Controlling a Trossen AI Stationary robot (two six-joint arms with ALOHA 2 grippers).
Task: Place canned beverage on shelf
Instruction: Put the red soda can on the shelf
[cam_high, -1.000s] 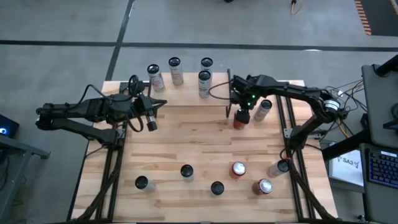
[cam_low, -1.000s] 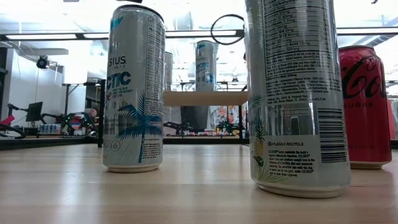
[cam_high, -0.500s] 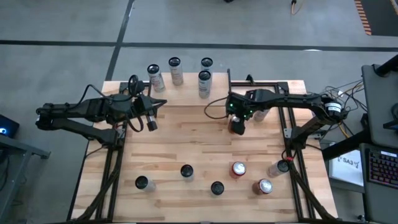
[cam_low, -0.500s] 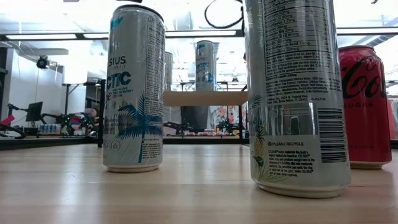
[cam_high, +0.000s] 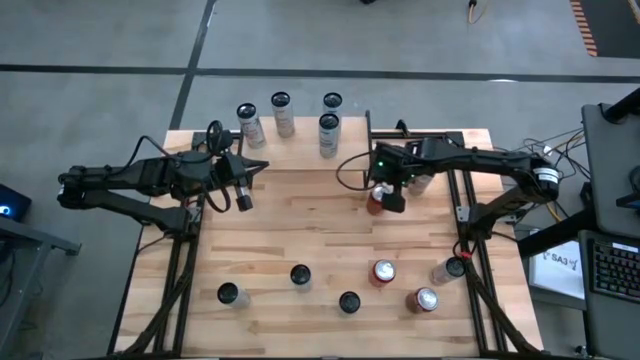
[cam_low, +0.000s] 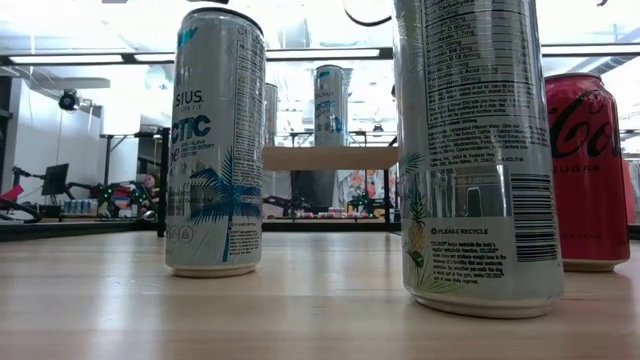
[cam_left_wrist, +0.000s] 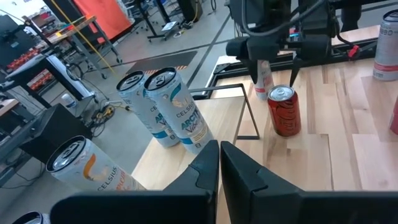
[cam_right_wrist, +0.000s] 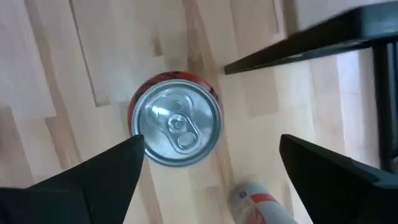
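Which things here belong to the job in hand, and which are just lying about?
In the job:
- red can, standing under the right tool, whose fingers are spread open above it
- shelf

Lying about:
- four tall cans at the table's far edge
- cans in the near row
- left tool, waiting shut

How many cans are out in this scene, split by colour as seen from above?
Red cans: 3
Pale silver-white cans: 6
Dark-topped cans: 3
Total: 12
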